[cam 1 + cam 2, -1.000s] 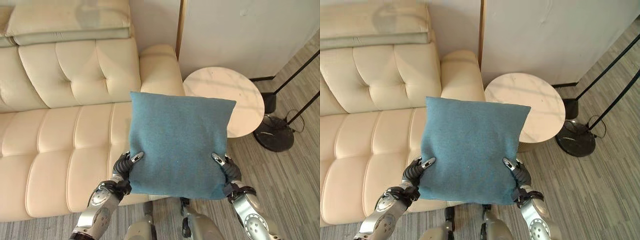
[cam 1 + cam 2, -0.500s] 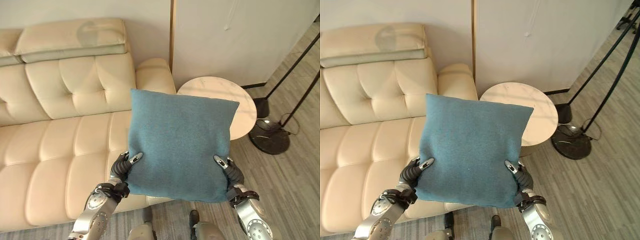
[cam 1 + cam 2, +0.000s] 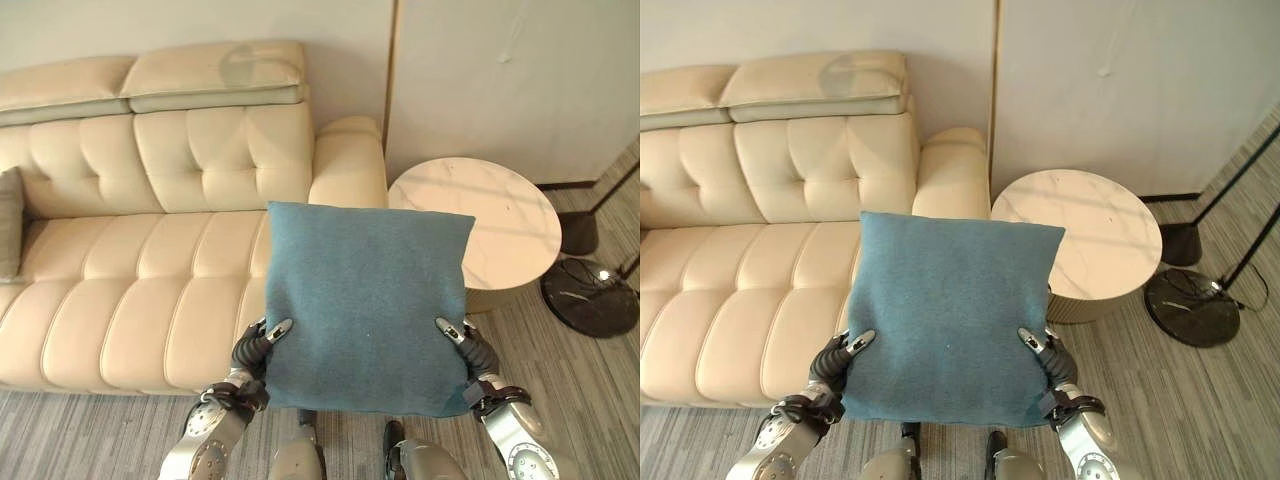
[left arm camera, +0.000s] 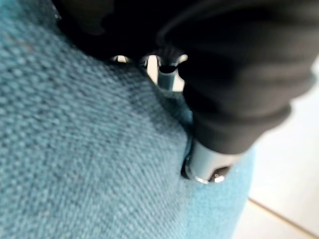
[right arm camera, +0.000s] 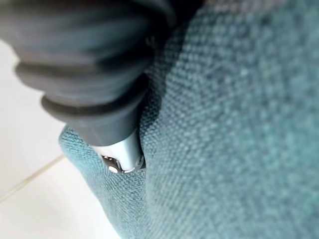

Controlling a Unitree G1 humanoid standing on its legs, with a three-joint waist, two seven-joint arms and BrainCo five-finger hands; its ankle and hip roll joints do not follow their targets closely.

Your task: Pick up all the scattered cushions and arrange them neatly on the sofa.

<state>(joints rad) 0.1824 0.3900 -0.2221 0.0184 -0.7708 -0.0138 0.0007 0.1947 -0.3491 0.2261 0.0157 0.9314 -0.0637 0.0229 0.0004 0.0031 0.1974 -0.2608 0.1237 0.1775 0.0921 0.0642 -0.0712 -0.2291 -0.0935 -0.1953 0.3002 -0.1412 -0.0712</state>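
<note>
One teal cushion [image 3: 365, 305] held up flat in front of the cream sofa [image 3: 150, 260], left hand [image 3: 256, 347] and right hand [image 3: 466, 345] each pinching a lower edge. One round side table [image 3: 490, 225] (marble-look top) beside the sofa arm.

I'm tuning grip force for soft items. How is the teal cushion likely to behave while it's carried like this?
The teal cushion probably is light and fairly firm: it stands flat, unsagging, gripped only near its lower corners by the left hand and right hand. Its coarse weave likely resists slipping. The thumbs dent the fabric, so it should yield under pressure.
</note>
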